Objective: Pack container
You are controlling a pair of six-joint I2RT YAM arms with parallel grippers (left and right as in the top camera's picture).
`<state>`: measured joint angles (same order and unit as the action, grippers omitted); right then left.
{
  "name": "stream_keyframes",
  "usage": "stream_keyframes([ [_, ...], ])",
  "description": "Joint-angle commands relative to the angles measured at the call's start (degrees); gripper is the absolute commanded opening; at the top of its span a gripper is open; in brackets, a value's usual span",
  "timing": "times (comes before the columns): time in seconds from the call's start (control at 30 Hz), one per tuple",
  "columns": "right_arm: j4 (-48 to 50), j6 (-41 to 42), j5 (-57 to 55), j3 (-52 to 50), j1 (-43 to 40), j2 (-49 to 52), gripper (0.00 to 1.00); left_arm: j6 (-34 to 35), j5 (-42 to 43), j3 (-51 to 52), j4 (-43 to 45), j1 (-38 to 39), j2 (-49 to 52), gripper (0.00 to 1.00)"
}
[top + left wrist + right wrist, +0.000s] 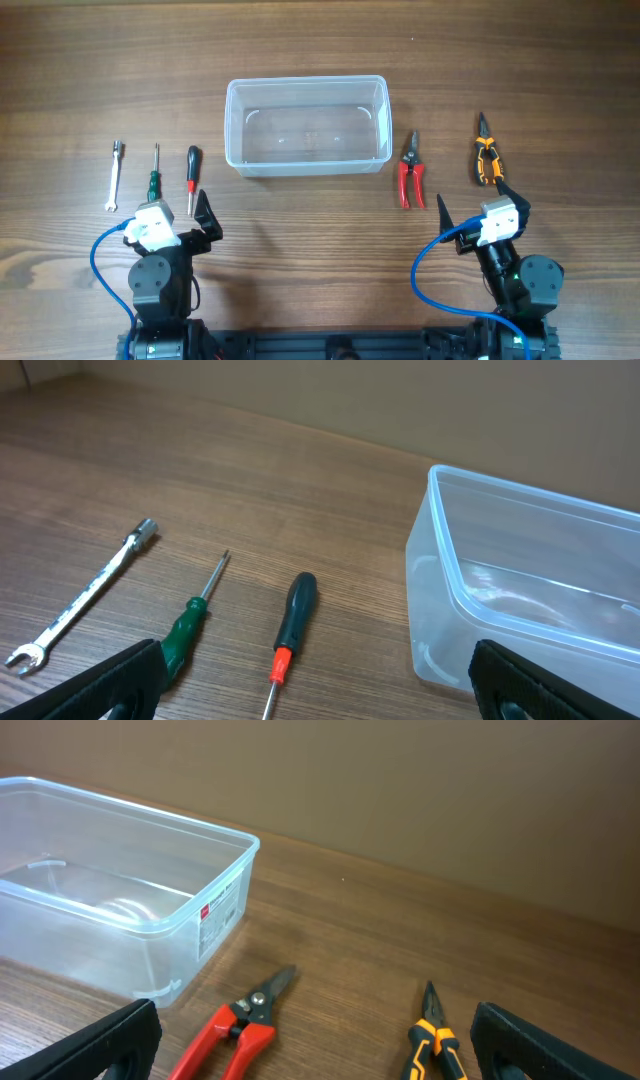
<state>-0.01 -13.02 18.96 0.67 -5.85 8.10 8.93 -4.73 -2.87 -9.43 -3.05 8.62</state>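
Hovering low, left pincer point(320, 685), right pincer point(315, 1045) agape

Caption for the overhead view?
Empty container centre; wrench, two screwdrivers by left gripper; snips, pliers by right gripper; jaws open.

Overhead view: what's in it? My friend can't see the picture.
An empty clear container sits between two sets of tools: a wrench, green screwdriver and black screwdriver on its left, red cutters and orange pliers on its right.
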Motion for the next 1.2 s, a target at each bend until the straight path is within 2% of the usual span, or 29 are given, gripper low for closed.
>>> stream_keyframes([
  [0.0,0.02,1.01,-0.98,0.35,-0.22,0.70,1.00,0.46,-0.50,0.04,-0.07,0.22,-0.31,1.00],
  [1.17,0.48,1.81,-0.96,0.35,-0.22,0.70,1.00,0.46,-0.50,0.04,-0.07,0.22,-0.31,1.00],
])
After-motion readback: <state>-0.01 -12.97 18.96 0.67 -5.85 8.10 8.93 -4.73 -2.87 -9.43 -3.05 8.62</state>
